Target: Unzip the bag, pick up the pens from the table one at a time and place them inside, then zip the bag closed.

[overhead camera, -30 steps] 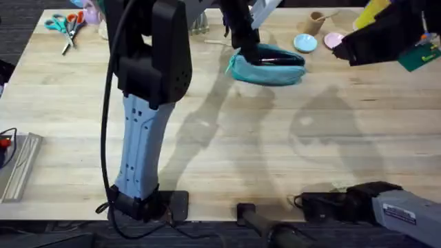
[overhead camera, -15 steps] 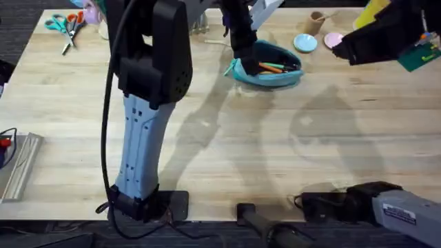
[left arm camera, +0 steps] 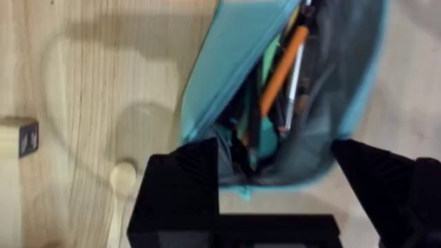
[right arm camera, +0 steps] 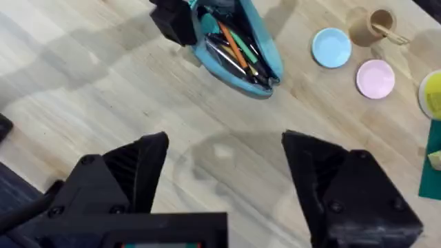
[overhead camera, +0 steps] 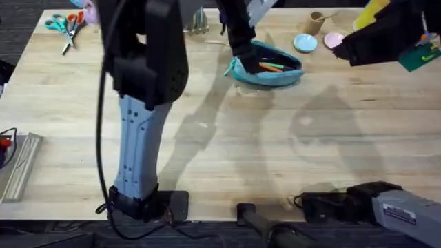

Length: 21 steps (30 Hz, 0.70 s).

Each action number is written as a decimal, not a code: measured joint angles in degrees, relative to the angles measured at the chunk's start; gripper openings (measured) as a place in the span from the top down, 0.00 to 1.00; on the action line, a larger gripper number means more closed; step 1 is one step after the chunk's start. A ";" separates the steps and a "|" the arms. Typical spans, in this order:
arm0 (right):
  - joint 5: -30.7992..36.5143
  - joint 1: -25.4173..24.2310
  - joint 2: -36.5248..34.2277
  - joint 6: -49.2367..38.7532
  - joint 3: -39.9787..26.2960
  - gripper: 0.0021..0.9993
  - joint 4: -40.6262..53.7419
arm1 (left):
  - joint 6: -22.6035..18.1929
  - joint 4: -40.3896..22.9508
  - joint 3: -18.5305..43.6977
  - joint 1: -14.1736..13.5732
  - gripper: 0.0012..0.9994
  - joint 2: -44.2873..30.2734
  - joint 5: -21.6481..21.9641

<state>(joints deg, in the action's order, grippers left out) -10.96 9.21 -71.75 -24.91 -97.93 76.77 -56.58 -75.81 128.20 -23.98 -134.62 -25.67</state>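
Observation:
The teal bag (overhead camera: 275, 77) lies at the far middle of the table (overhead camera: 275, 145), its zipper undone and its mouth gaping. Inside I see the orange pen (left arm camera: 282, 65) beside darker pens (left arm camera: 253, 117); the orange one also shows from above (overhead camera: 272, 67). My left gripper (left arm camera: 275, 186) is open, its fingers (left arm camera: 182, 186) straddling the bag's left end, and from overhead it sits at that same end (overhead camera: 242, 60). My right gripper (right arm camera: 231, 186) hangs open high over bare wood, right of the bag (right arm camera: 238, 45), with nothing between its fingers.
A light-blue dish (overhead camera: 305, 43), a pink dish (overhead camera: 333, 39) and a wooden cup (overhead camera: 315, 22) stand right of the bag. Orange-handled scissors (overhead camera: 65, 26) lie at the far left corner. A grey tray (overhead camera: 17, 169) sits at the left edge.
A second ago a dark shape lay across the bag's top. The bag's mouth now gapes with the pens showing inside, and my left arm has shifted slightly left.

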 joint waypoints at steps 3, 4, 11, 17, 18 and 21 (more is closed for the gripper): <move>0.02 0.00 0.00 -0.43 0.00 0.00 0.00 | 0.28 -1.42 0.00 1.36 0.01 3.95 -0.15; 0.02 0.00 0.00 -0.48 0.00 0.00 0.00 | 0.44 -1.86 0.00 2.01 0.01 5.38 -0.29; 0.02 0.00 0.00 -0.70 0.00 0.00 0.00 | -1.41 -7.28 0.02 10.19 0.01 14.81 -6.49; 0.02 0.00 0.00 -0.85 0.00 0.00 0.00 | -5.42 -11.54 0.04 16.89 0.01 15.65 -13.64; 0.02 0.00 0.00 -0.85 0.01 0.00 0.01 | -5.74 -11.68 0.04 17.88 0.01 15.64 -14.36; 0.02 0.00 0.00 -0.85 0.02 0.00 0.01 | -6.38 -11.52 0.04 20.56 0.01 15.63 -15.80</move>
<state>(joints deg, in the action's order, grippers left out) -10.94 9.21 -71.75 -25.76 -97.91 76.78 -62.95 -87.33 128.25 -3.42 -118.99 -41.47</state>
